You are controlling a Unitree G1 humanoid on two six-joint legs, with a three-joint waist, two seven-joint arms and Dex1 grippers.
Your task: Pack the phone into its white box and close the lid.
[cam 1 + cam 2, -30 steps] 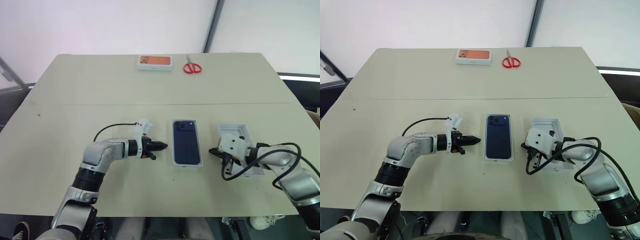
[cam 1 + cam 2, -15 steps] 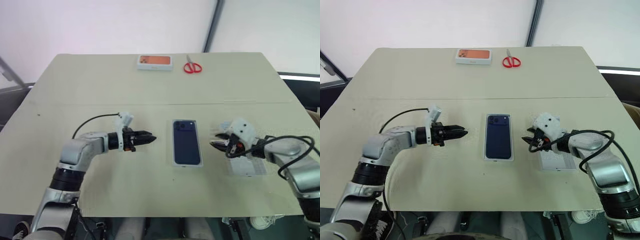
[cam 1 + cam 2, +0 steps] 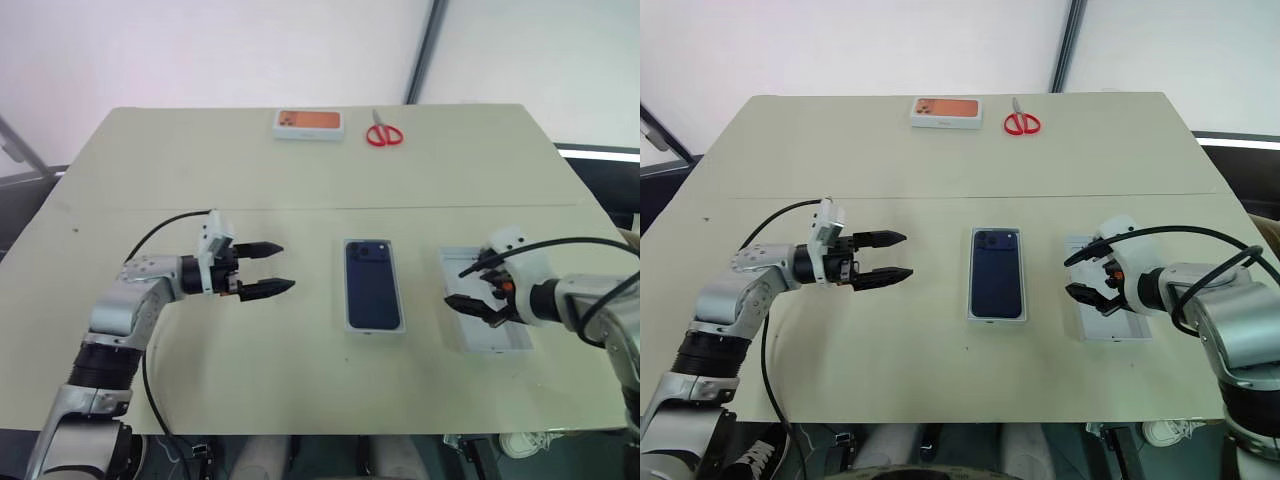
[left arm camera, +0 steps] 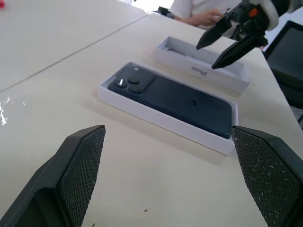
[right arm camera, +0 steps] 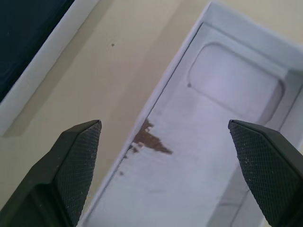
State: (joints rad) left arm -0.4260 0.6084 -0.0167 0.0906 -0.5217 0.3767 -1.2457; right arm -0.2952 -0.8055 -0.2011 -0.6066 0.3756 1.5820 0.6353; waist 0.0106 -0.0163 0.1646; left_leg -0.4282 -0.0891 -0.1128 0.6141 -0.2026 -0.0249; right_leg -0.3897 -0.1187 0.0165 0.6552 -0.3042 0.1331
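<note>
The dark navy phone (image 3: 372,285) lies back up inside the white box (image 4: 156,118) at the table's middle, camera cluster toward the far side. To its right the lid (image 3: 497,335) rests with its pale grey inside facing up; a brown mark shows in the lid (image 5: 208,156) in the right wrist view. My left gripper (image 3: 287,266) hovers open to the left of the box, pointing at it, with nothing between its fingers. Above the lid's near-left part my right gripper (image 3: 455,286) is open and empty.
An orange-topped box (image 3: 309,123) and red scissors (image 3: 384,134) lie near the table's far edge. A seam crosses the table (image 3: 150,209) behind the phone. A person (image 4: 199,12) sits beyond the right end of the table.
Both grippers went from shut to wide open. The left hand drew back to the left and rose, away from the box. The right hand lifted and rolled above the lid.
</note>
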